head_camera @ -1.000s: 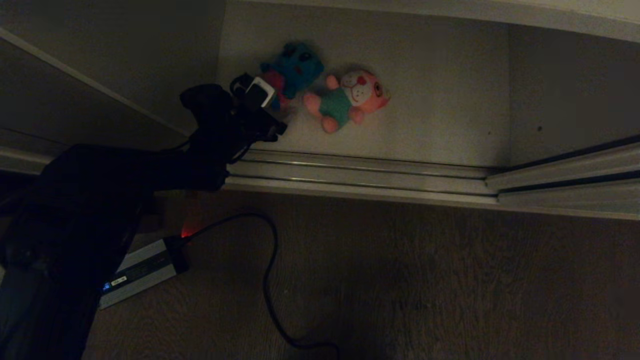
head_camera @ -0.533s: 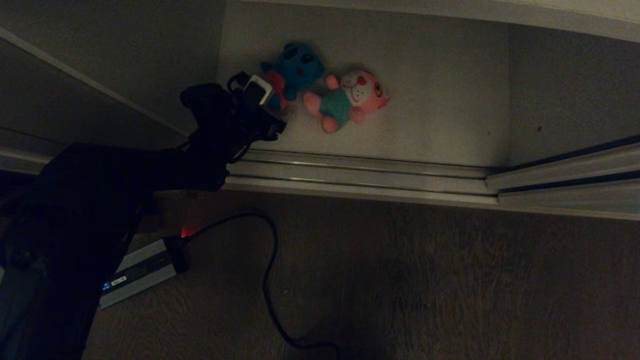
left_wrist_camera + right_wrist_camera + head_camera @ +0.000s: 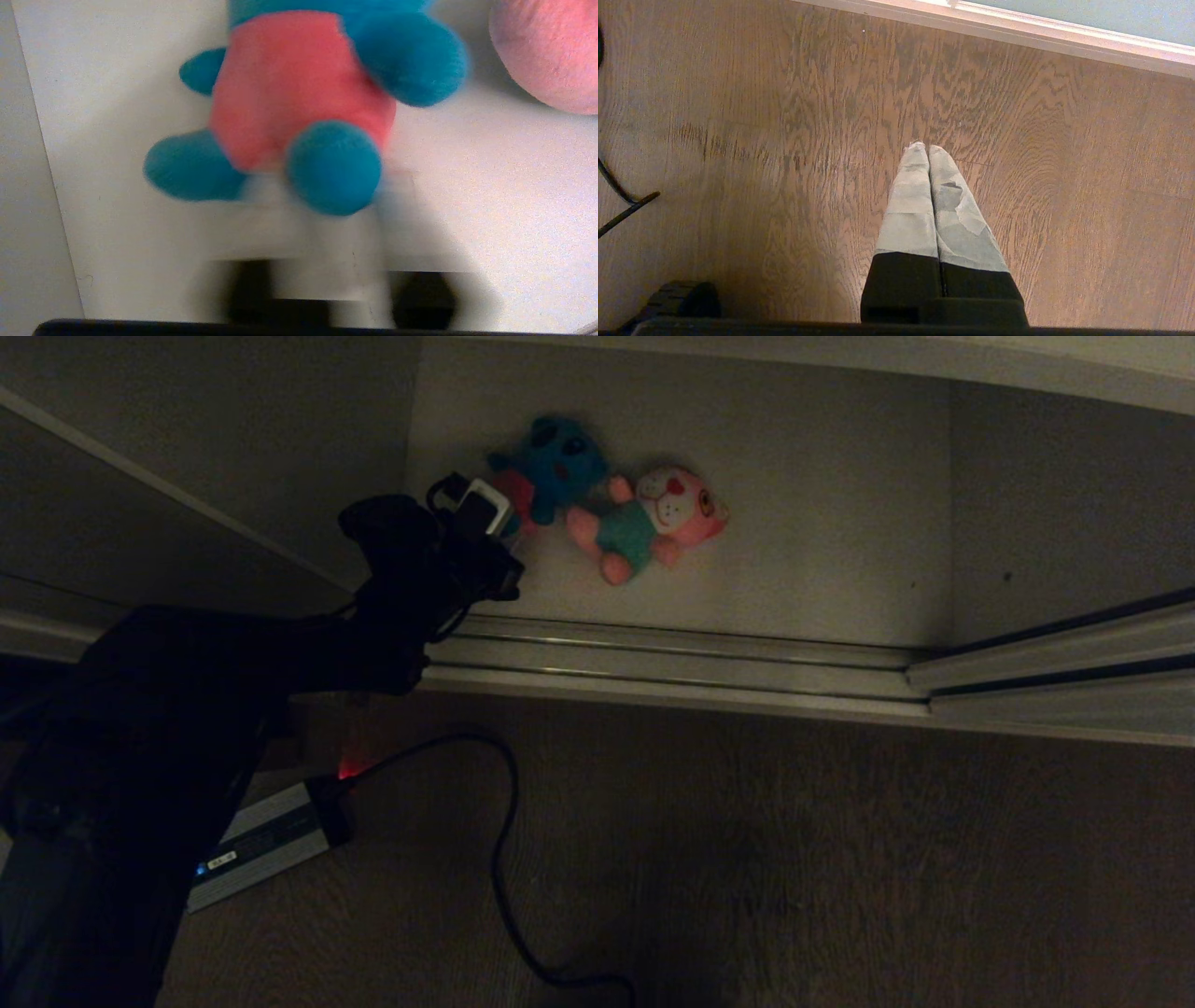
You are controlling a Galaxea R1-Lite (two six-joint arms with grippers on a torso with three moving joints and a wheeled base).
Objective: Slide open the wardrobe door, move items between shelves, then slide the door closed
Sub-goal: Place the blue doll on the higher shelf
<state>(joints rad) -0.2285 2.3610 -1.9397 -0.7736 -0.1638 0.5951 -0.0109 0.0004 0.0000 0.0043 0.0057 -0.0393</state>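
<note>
Head view, leftmost first: where is your left gripper (image 3: 499,537) sitting? my partner is asking.

It is hanging low over the near left corner of the white shelf (image 3: 822,523), right at the legs of the teal-blue plush toy (image 3: 558,462). I cannot tell whether it is clenched or released; the left wrist view is smearing there.

And how is that toy going to handle?

I am judging it light, soft and squashy, not fragile, and fuzzy enough not to slip. I am closing on a leg, though it could pull out.

What is lying further right?

The pink plush toy (image 3: 653,518) is lying on its back, touching the teal one, so I am expecting to nudge it. My right gripper (image 3: 928,151) is hanging clenched on nothing over the wooden floor (image 3: 738,116).
</note>
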